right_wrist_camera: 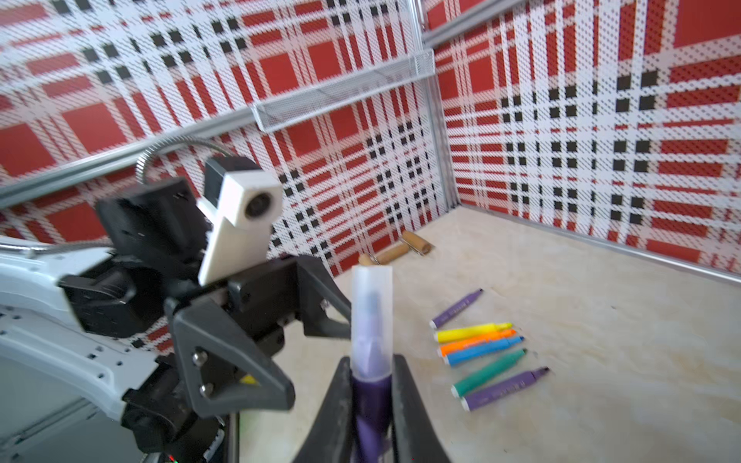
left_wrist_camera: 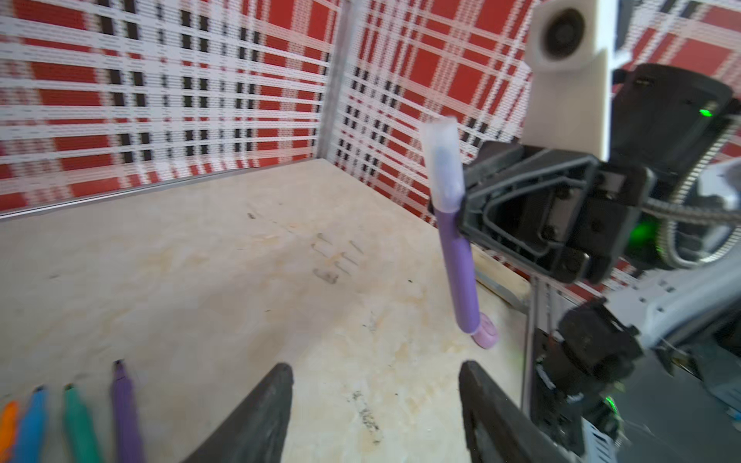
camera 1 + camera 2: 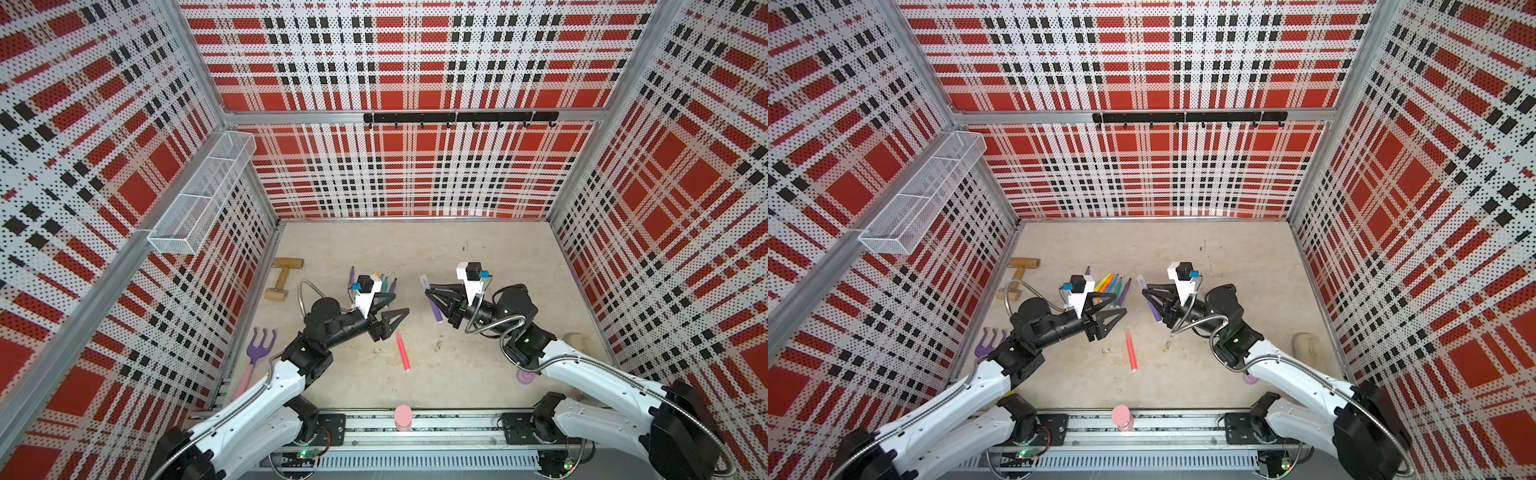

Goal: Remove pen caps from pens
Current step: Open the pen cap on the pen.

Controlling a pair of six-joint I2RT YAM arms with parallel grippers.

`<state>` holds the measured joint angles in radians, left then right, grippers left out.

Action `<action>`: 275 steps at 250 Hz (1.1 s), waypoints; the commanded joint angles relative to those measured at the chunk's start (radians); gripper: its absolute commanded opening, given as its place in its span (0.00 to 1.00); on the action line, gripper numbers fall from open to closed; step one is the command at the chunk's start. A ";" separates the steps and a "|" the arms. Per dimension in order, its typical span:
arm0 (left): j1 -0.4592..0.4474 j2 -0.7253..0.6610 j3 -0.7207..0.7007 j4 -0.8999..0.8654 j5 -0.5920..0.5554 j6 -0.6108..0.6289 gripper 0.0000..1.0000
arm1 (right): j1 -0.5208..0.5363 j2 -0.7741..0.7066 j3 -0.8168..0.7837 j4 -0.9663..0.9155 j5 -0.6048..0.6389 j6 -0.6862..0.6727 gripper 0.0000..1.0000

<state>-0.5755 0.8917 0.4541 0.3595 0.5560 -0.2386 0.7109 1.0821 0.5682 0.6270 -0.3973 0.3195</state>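
on the big pale table (image 3: 498, 257) the left gripper (image 3: 401, 302) hangs with its 2 fingers spread apart and nothing in them, facing the right gripper (image 3: 427, 293), which is pinching a purple pen (image 3: 435, 311). 6 more pens (image 1: 481, 348) lie in a row by the left gripper, and 1 red pen (image 3: 403, 351) lies alone near it. the small pale cap (image 1: 371, 316) is on the held pen, just past the fingers

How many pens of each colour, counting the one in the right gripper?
purple pens: 3, one of them held
yellow pen: 1
orange pen: 1
blue pen: 1
teal pen: 1
red pen: 1
Total: 8
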 commanded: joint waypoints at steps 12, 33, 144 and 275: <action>-0.049 0.015 -0.014 0.168 0.133 -0.009 0.70 | -0.007 0.039 -0.018 0.325 -0.062 0.099 0.04; -0.078 0.015 -0.035 0.224 0.108 -0.010 0.70 | -0.008 0.071 -0.038 0.441 -0.063 0.145 0.05; -0.164 0.143 -0.031 0.440 0.006 -0.065 0.69 | 0.001 0.218 -0.082 0.719 -0.041 0.275 0.05; -0.173 0.262 0.036 0.518 -0.005 -0.120 0.61 | 0.022 0.197 -0.106 0.703 -0.033 0.264 0.06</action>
<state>-0.7395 1.1297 0.4435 0.8295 0.5419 -0.3271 0.7269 1.2991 0.4767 1.2694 -0.4408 0.5770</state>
